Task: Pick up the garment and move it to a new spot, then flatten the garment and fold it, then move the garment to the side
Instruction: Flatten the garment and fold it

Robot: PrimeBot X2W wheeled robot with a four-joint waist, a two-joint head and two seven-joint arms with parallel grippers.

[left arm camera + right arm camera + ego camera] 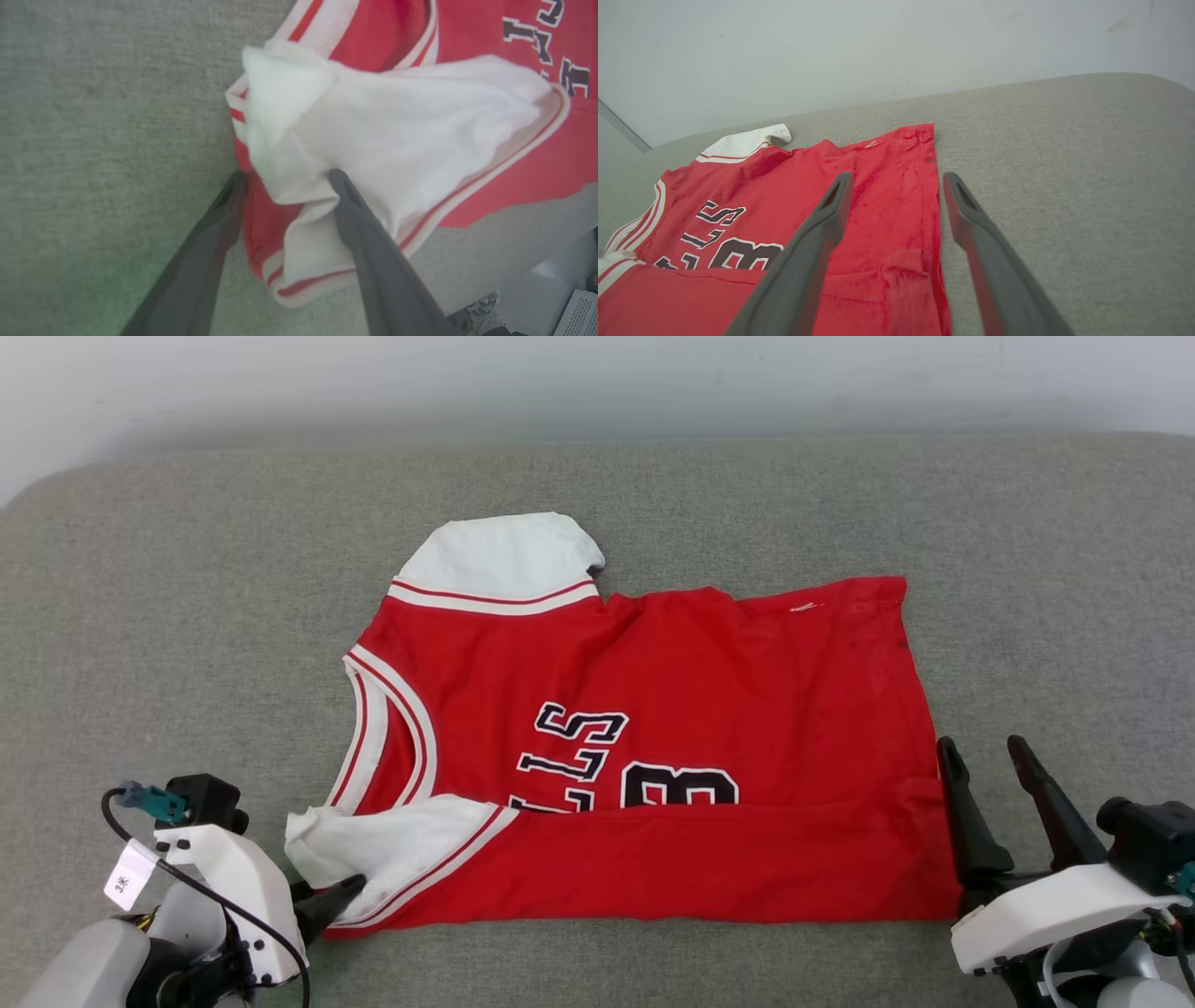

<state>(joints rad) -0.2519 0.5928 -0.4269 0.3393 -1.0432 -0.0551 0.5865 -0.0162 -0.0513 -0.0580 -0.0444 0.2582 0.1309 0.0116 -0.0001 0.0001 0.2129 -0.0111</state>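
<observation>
Leftmost, at the lower corner of the head view, the left pincer [287, 184] is low over the grey padded surface [149, 616] with its two dark fingers spread wide, clamping nothing; a black cable [201, 896] and a small white tag [131, 877] hang at its wrist. From the left wrist view one finger [224, 205] lies on the grey cloth just beside the garment's red edge, while the other finger [355, 210] rests over the rumpled white near sleeve [392, 840], so the sleeve's corner sits between them. Next comes the garment [672, 709], lying flat in the middle of the padded surface with its striped neck opening [387, 737] toward the robot's left and its hem toward the right. Its far white sleeve [504, 555] sticks out toward the pale wall [597, 373]. Its near long edge is folded up over the body as a red band [709, 859], covering the lower part of the black-and-white lettering [616, 761]. Further right, the hem edge [920, 709] runs straight, with a small lighter mark near the far corner. Rightmost, the right pincer [980, 747] stands open and empty, fingers pointing away from the robot; its inner finger [831, 210] is over the garment's hem corner and its outer finger [971, 219] is over bare grey cloth just beside the garment
</observation>
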